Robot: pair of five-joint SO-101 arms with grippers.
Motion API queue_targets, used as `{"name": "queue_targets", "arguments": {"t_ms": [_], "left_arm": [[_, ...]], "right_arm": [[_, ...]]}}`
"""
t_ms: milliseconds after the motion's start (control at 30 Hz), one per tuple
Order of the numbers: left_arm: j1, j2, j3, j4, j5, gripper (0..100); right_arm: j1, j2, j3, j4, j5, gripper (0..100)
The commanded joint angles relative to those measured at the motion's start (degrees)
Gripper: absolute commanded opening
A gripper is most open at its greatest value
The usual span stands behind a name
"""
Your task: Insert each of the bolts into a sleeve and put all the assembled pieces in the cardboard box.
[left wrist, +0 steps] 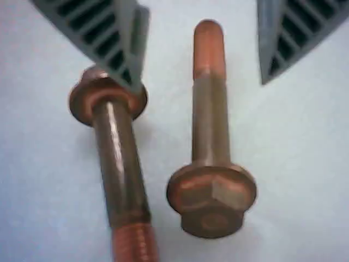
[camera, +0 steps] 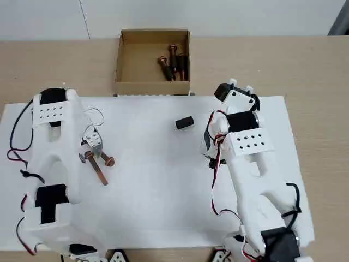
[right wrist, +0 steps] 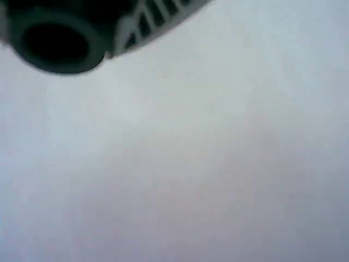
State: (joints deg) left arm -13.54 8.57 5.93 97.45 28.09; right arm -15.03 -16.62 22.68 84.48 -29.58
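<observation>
Two bolts [camera: 97, 169] lie on the white sheet [camera: 158, 185], left of centre in the high view, just beside each other and pointing opposite ways. Both are copper-coloured, with a hexagonal head on a round flange, a smooth darker shank and a brighter threaded end.

Left gripper [left wrist: 200, 86] hangs directly over them, jaws spread wide. One finger [left wrist: 103, 38] has its tip at the flange of one bolt [left wrist: 122, 164]. The other bolt [left wrist: 211, 158] lies in the gap, touching neither finger.

A sleeve [camera: 185, 123], short, black and tubular, lies on its side on the sheet right of centre, well apart from the bolts. In the right wrist view the open round bore [right wrist: 54, 43] of another sleeve, held in the right gripper, faces the camera.

Right gripper [camera: 209, 143] is low over the sheet, near the lying sleeve, its jaws closed on the other.

Cardboard box [camera: 124, 60] sits at upper centre against the sheet's far edge on the wooden table [camera: 49, 60]. Assembled pieces [camera: 173, 61] lie in its right half: copper bolts in dark sleeves.
</observation>
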Motion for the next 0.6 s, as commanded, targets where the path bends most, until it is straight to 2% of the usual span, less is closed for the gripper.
{"name": "queue_targets", "arguments": {"t_ms": [0,567], "left_arm": [[-0.09,-0.18,-1.8,0.53,0.35,15],[-0.26,-0.09,-1.63,-1.93,0.35,15]], "right_arm": [[0.57,-1.63,-0.35,-0.4,0.09,0.2],[0.57,-2.15,2.64,-0.84,0.0,0.2]]}}
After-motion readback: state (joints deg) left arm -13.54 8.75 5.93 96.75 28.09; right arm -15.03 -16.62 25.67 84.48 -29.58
